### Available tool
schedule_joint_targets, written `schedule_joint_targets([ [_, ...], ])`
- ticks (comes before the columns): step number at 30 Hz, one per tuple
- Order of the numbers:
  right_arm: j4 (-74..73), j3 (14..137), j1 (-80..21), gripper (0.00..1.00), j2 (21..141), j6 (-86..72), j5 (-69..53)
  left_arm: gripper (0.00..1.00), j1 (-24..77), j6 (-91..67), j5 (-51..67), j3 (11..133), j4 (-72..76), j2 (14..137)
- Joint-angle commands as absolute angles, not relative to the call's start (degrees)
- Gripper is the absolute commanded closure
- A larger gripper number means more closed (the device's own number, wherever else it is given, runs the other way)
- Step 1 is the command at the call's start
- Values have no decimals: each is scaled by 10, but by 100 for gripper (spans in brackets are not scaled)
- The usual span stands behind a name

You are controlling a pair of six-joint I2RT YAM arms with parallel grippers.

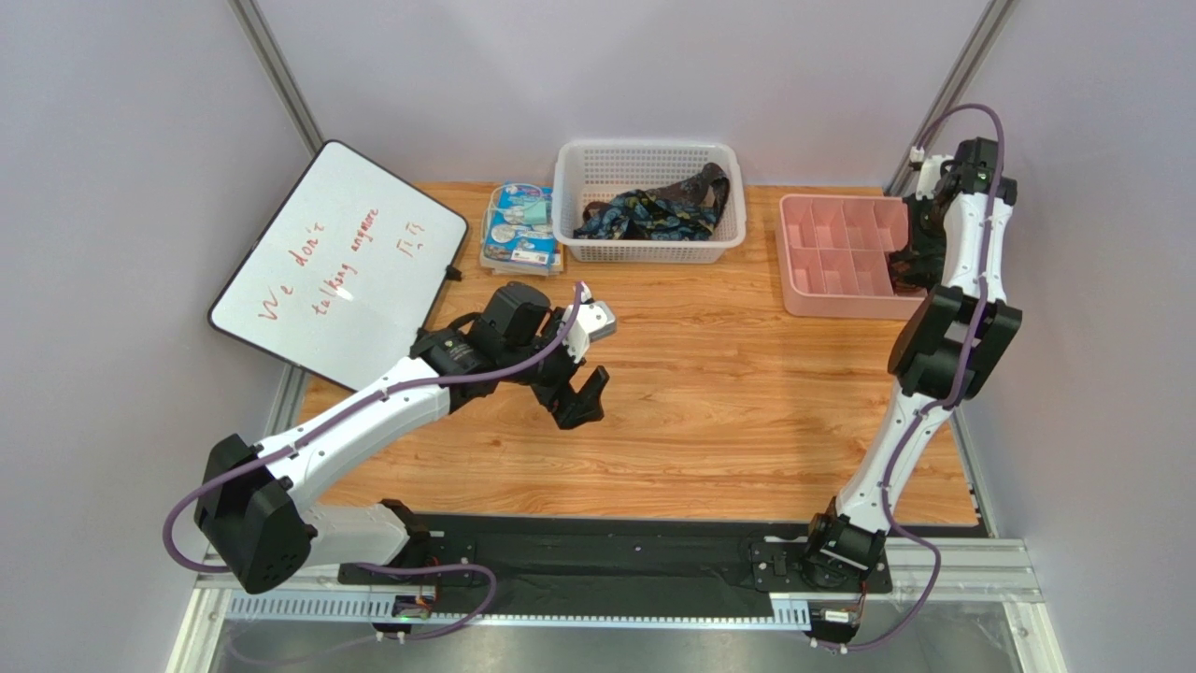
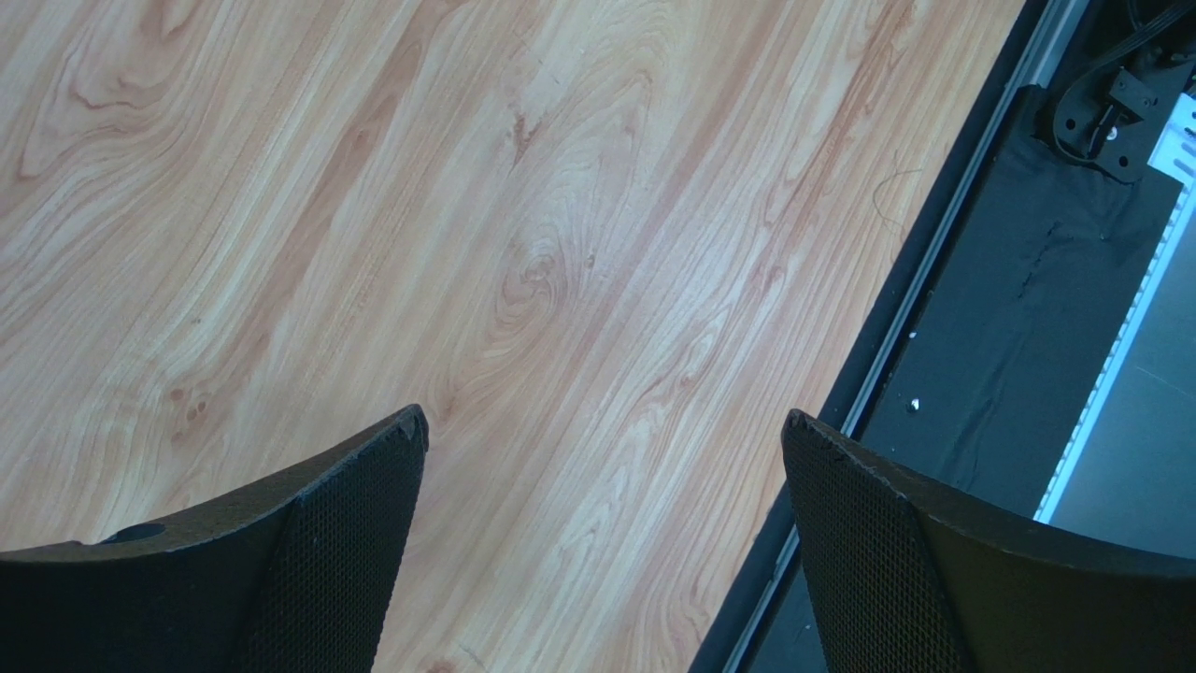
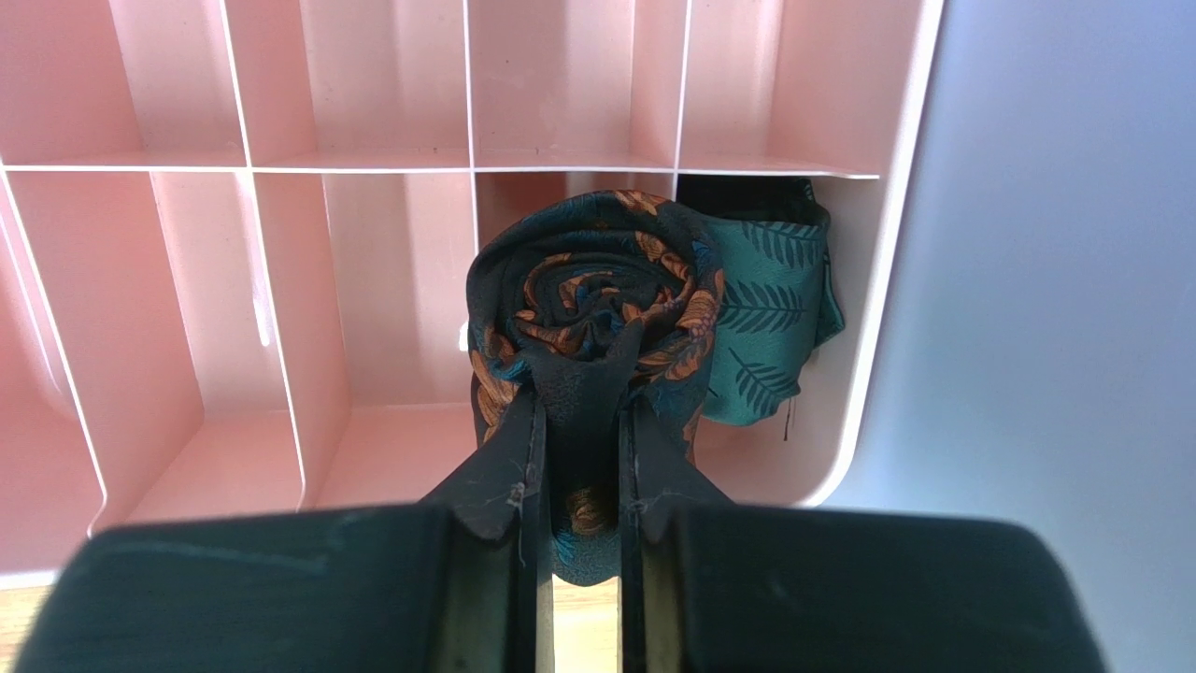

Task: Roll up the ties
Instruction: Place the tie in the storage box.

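Note:
My right gripper is shut on a rolled tie, dark with orange-brown blotches, and holds it over the near right corner of the pink divided box. A teal leaf-patterned roll sits in the corner compartment beside it. In the top view the right gripper is at the box's right side. Unrolled ties lie heaped in the white basket. My left gripper is open and empty above bare wood, its fingers wide apart.
A blue-white printed packet lies left of the basket. A whiteboard with red writing leans at the back left. The table's front edge and black rail show in the left wrist view.

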State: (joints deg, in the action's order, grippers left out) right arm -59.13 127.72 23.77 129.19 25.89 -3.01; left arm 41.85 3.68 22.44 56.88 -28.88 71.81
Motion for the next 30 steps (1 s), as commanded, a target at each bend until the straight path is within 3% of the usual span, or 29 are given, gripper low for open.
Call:
schedule_joint_targets([
  [1,-567,1270,238,100,1302,273,-30,0,415,23,238,568,-275,711],
  [30,-571,1248,237,100,1376,220,-77,0,407,14,256,558,-277,708],
])
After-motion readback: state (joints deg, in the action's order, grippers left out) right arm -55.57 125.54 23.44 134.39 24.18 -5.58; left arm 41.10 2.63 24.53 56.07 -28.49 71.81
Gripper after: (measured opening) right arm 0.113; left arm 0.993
